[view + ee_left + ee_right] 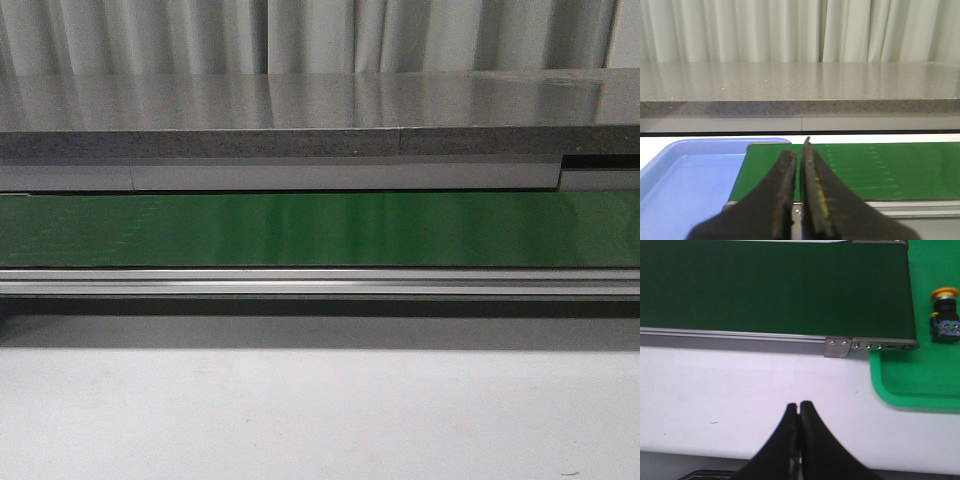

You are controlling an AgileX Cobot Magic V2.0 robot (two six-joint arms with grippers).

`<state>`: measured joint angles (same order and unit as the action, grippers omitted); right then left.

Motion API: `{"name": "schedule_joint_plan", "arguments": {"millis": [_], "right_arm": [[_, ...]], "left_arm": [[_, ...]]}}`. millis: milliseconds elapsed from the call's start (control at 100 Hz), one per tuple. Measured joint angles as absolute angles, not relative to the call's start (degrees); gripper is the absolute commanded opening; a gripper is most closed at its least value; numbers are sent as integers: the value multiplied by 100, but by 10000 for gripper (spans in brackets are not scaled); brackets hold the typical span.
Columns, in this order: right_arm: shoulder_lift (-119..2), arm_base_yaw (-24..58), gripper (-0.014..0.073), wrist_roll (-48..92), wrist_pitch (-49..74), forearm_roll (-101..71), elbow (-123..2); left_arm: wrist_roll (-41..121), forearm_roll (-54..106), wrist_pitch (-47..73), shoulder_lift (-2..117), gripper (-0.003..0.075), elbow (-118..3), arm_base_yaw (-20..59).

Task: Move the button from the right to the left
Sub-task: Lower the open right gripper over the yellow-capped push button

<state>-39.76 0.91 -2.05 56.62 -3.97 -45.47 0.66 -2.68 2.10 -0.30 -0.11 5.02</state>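
The button (944, 315), with a round orange-yellow cap on a black blocky body, stands in a green tray (920, 385) just past the end of the green conveyor belt (775, 285); it shows only in the right wrist view. My right gripper (799, 405) is shut with nothing in it, over the white table, well short of the button. My left gripper (800, 150) is shut and empty too, above the other end of the belt (875, 170), beside a blue tray (685, 185). Neither gripper appears in the front view.
The green belt (320, 228) runs across the front view behind a metal side rail (320, 282). A grey speckled counter (300, 120) and pale curtains stand behind it. White tabletop (320, 420) lies in front of the rail.
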Motion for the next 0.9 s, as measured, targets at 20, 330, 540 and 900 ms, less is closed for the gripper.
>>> {"name": "schedule_joint_plan", "arguments": {"millis": [20, 330, 540, 900], "right_arm": [[-3997, 91, -68, -205, 5662, -397, -4547], [-4104, 91, 196, -214, 5662, -408, -4547], [-4104, 91, 603, -214, 5652, -408, -4547], [-4104, 91, 622, -478, 5572, 147, -4570]], "left_arm": [[66, -268, 210, -30, 5, -11, 502], [66, -268, 210, -30, 5, -11, 502], [66, -268, 210, -30, 5, -11, 502], [66, -268, 210, -30, 5, -11, 502]]}}
